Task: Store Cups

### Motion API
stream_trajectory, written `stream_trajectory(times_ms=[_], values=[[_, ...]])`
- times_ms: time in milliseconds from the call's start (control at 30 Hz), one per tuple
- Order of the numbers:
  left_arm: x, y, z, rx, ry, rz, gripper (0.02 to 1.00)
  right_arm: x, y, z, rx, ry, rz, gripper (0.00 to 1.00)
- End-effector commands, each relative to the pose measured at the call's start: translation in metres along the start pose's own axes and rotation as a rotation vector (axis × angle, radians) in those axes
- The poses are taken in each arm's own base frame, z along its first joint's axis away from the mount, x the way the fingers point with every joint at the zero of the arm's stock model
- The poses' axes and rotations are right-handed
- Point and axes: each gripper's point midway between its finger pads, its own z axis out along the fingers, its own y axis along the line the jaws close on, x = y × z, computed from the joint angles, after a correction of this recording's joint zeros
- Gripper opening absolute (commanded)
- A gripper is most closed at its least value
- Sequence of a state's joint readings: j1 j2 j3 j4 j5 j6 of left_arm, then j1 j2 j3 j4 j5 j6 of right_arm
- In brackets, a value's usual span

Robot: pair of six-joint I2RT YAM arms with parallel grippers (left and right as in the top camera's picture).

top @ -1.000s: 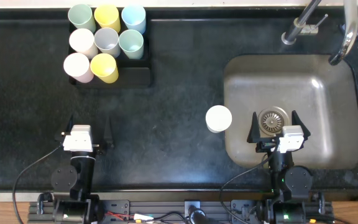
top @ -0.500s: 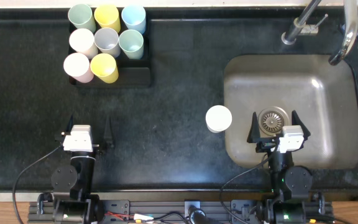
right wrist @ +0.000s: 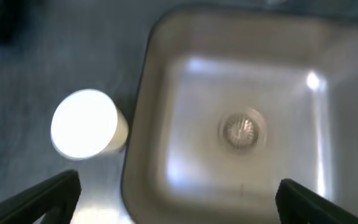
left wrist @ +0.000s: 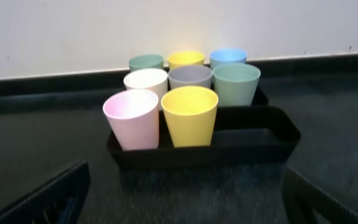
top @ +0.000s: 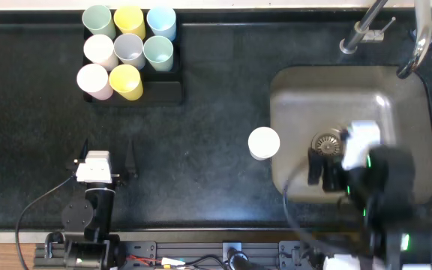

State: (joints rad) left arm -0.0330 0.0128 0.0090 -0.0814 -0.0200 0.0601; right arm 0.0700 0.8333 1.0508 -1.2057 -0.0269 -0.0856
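A lone white cup (top: 264, 142) stands on the dark desk (top: 201, 135) just beside the sink's (top: 396, 90) left rim, well apart from the black tray (top: 165, 91) of eight cups (top: 126, 81) at the back left. The right end effector (right wrist: 179, 198) hangs above the sink, fingers spread and empty; the left end effector (top: 108, 148) faces the tray, likewise released.

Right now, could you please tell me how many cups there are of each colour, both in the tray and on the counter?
Green cups: 2
Yellow cups: 2
White cups: 2
Blue cup: 1
Grey cup: 1
Pink cup: 1
Total: 9 cups, 8 in the tray, 1 beside the sink.
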Motion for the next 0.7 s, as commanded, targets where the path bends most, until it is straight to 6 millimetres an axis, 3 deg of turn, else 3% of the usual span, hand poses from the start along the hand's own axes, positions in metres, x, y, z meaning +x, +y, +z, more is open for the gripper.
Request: stream_trajectory(times_ms=[33, 167, 367, 567, 700], values=[[-0.001, 0.001, -0.001, -0.007, -0.006, 0.019, 0.998, -0.02, 0.016, 0.021, 0.016, 0.228, -0.099, 0.998], [-0.001, 0.001, -0.001, -0.007, -0.006, 0.019, 0.998, -0.012, 0.035, 0.052, -0.009, 0.428, -0.255, 0.998], [-0.001, 0.001, -0.001, -0.007, -0.006, 0.019, 0.998, -0.001, 0.046, 0.094, -0.103, 0.556, -0.395, 0.998], [-0.001, 0.001, -0.001, -0.007, -0.006, 0.019, 0.998, 0.003, 0.047, 0.121, -0.118, 0.603, -0.405, 0.993], [-0.001, 0.001, -0.001, -0.007, -0.006, 0.019, 0.998, 0.0, 0.058, 0.131, -0.172, 0.611, -0.386, 0.998]])
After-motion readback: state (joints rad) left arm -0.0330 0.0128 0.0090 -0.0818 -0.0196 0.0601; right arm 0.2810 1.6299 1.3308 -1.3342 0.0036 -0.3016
